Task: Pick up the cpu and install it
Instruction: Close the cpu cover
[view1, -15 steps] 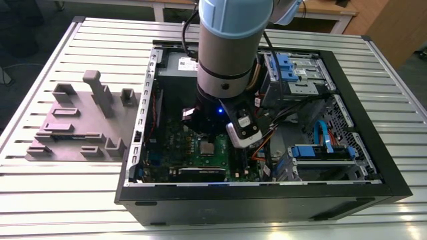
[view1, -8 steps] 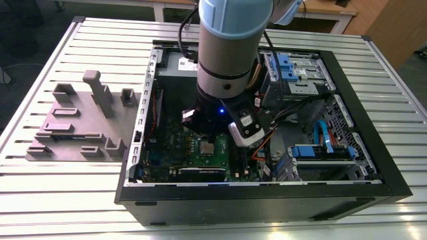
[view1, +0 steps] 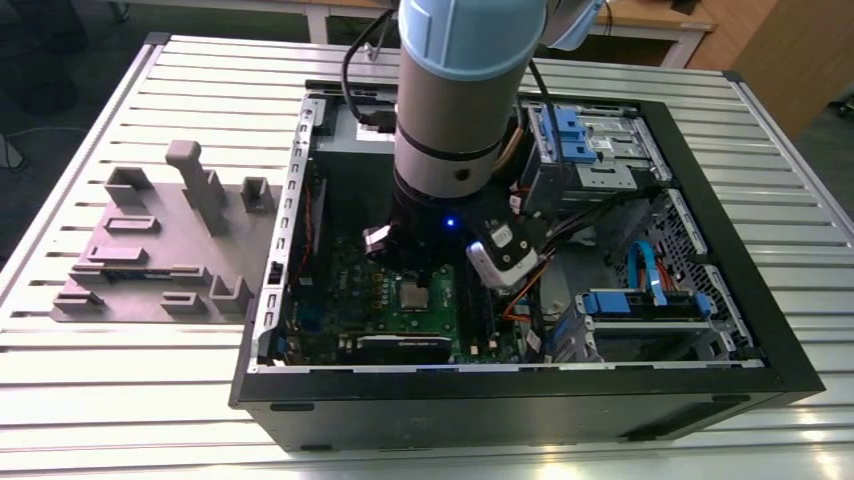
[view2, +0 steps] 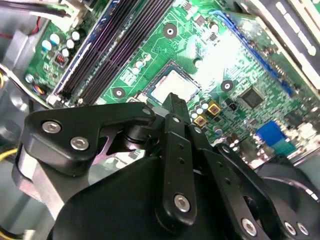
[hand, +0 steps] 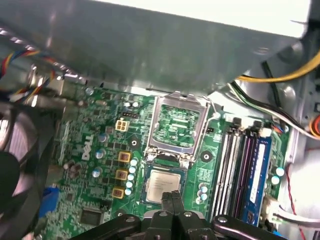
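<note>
The cpu (hand: 162, 184) lies flat in its socket on the green motherboard (hand: 100, 150), its silver top facing up. The socket's metal load plate (hand: 177, 122) stands hinged open beside it. My gripper (hand: 173, 196) hovers just over one edge of the cpu, its two black fingers pressed together with nothing between them. In the second wrist view the fingertips (view2: 172, 100) point at the cpu (view2: 172, 86). In the exterior view the cpu (view1: 412, 296) shows just below the arm's wrist (view1: 447, 215), inside the open computer case (view1: 534, 385).
Black memory slots (hand: 240, 170) run beside the socket. A fan (hand: 15, 160) and coloured cables (hand: 280, 75) crowd the board's edges. Drive bays with blue clips (view1: 641, 300) fill the case's right side in the exterior view. A grey fixture tray (view1: 147, 240) lies on the slatted table at the exterior view's left.
</note>
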